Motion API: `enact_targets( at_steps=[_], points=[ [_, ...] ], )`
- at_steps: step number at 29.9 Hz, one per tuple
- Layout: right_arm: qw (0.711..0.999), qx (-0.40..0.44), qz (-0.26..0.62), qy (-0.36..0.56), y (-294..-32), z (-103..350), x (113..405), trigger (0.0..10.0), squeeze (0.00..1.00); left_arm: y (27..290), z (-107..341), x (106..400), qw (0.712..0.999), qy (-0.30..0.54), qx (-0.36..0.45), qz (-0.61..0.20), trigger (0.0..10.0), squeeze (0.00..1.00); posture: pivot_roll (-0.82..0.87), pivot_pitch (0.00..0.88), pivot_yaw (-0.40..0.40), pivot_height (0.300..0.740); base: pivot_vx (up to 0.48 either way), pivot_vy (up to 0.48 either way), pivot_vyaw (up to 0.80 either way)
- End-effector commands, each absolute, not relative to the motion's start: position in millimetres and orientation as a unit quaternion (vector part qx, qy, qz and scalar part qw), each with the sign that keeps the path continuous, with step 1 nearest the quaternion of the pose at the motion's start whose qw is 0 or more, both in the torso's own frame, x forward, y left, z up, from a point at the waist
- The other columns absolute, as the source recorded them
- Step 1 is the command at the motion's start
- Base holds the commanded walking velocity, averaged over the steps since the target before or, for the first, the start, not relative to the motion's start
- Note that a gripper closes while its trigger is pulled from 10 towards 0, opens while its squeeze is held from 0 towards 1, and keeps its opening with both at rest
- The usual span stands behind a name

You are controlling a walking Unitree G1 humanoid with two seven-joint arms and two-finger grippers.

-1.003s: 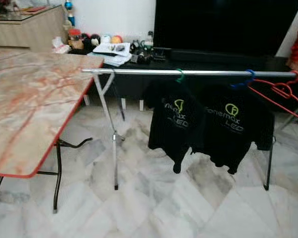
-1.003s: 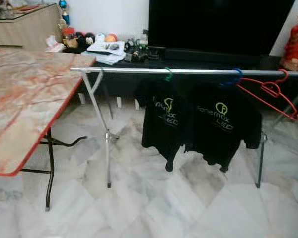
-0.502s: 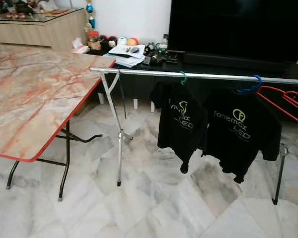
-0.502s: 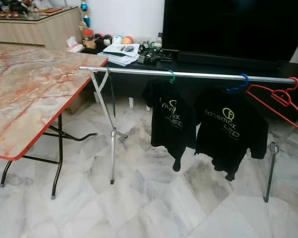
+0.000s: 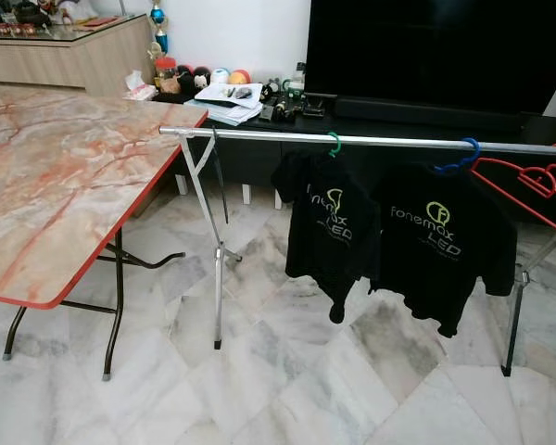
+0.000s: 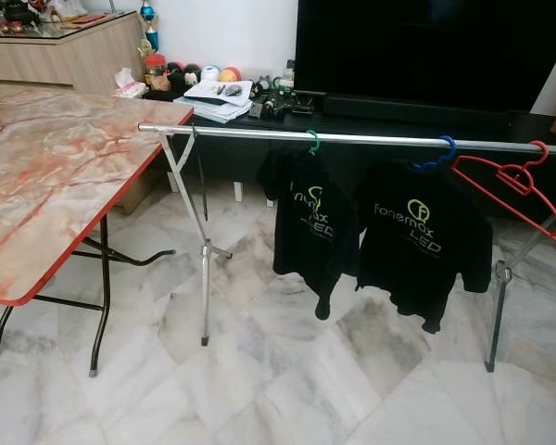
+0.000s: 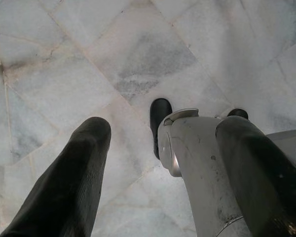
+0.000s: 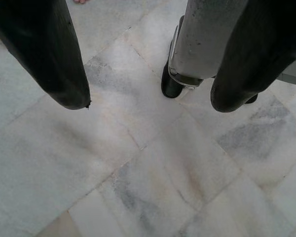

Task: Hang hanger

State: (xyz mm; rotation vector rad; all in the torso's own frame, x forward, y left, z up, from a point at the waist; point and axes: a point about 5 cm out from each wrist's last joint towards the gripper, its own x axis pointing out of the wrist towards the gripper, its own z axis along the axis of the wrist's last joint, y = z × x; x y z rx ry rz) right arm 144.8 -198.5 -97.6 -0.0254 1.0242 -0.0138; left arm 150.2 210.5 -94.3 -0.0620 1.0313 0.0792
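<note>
A silver clothes rail (image 5: 371,141) on thin metal legs crosses the room ahead of me. Two black printed T-shirts hang from it, one (image 5: 329,222) on a green hanger (image 5: 334,144) and one (image 5: 440,241) on a blue hanger (image 5: 463,158). At the rail's right end an empty red hanger (image 6: 512,172) hangs tilted. My left gripper (image 7: 166,124) is open and empty, pointing down at the marble floor beside my leg. My right gripper (image 8: 150,102) is likewise open and empty over the floor.
A marble-pattern folding table (image 5: 56,185) with a red edge stands at the left, close to the rail's left end. Behind the rail are a large black TV (image 5: 426,46) and a low bench with papers and clutter (image 5: 232,93). Marble floor (image 5: 287,389) lies between me and the rail.
The whole picture has shifted and sharpened as the camera moved. The rail, shirts and hangers keep their places on the rail.
</note>
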Motion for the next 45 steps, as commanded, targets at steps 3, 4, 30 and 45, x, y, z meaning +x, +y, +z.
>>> enact_targets(
  at_steps=[3,4,30,45],
  points=[
    [0.922,0.120,-0.052,0.364,-195,-45,247,10.0,0.00,214,-86,162,0.892,0.451,0.020,0.004,10.0,0.00,0.08,0.018,-0.006,0.740,0.000,0.000,0.00],
    [0.922,0.120,-0.052,0.364,-195,-45,247,10.0,0.00,214,-86,162,0.892,0.451,0.020,0.004,10.0,0.00,0.08,0.018,-0.006,0.740,0.000,0.000,0.00],
    [0.919,0.137,-0.052,0.366,-192,-43,250,10.0,0.00,220,-87,156,0.893,0.450,0.022,0.021,10.0,0.00,0.09,0.034,-0.011,0.740,0.000,0.000,0.00],
    [0.942,0.106,-0.054,0.313,-195,-36,255,10.0,0.00,223,-88,151,0.894,0.446,0.021,0.030,10.0,0.00,0.07,0.047,-0.015,0.740,0.000,0.000,0.00]
  ],
)
